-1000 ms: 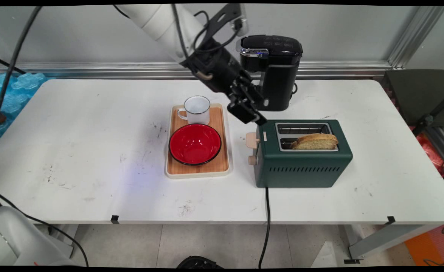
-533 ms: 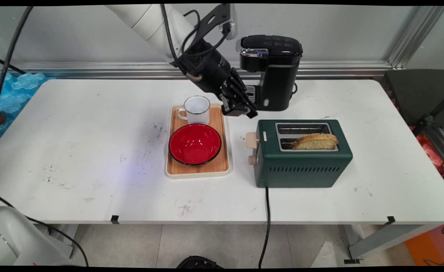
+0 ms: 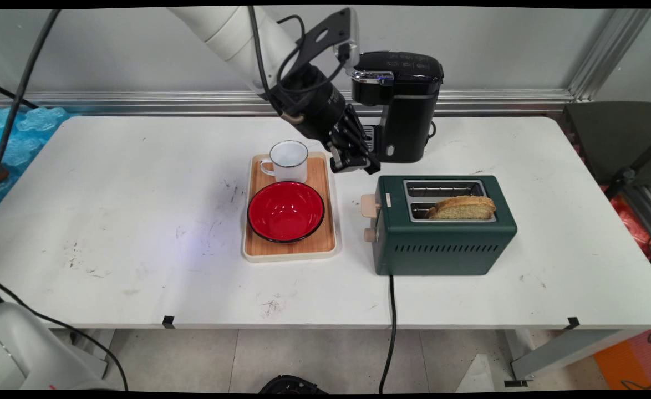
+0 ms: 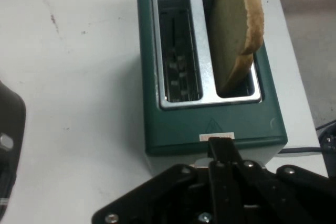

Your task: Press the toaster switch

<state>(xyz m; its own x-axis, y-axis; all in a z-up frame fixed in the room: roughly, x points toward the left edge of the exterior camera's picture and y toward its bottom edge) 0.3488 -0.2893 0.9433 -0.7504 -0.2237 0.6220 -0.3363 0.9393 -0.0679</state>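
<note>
I see the claw (image 3: 355, 164) hanging above the worktop (image 3: 137, 221), and in the hand view its two fingers (image 4: 223, 153) stand pressed together with no gap between them and nothing held. From the claw, the green toaster (image 3: 442, 244) lies toward 4 o'clock in the main view, near but not touching; its cream lever (image 3: 369, 205) and the small knob (image 3: 369, 235) below it are on the short end that faces the tray. The long axis of the toaster runs from 9 o'clock to 3 o'clock across the main view, and its two slots follow the same line. One slice of bread (image 3: 463, 206) stands on its edge in the slot closer to the camera, with its upper part rising out of the toaster; the slot behind it shows only bare metal wires. In the hand view the toaster (image 4: 210, 129) is turned, so its long axis goes from 6 o'clock to 12 o'clock, and the bread (image 4: 236, 30) leans a little in the right slot. At 9 o'clock from the claw sits a wooden tray (image 3: 325, 221) with a white mug (image 3: 288, 161) at its far end and a red bowl (image 3: 285, 211) just in front of it. Directly behind the claw, at 1 o'clock, stands a black coffee machine (image 3: 406, 105). A black cable (image 3: 390, 310) runs from the toaster over the near edge of the worktop.
</note>
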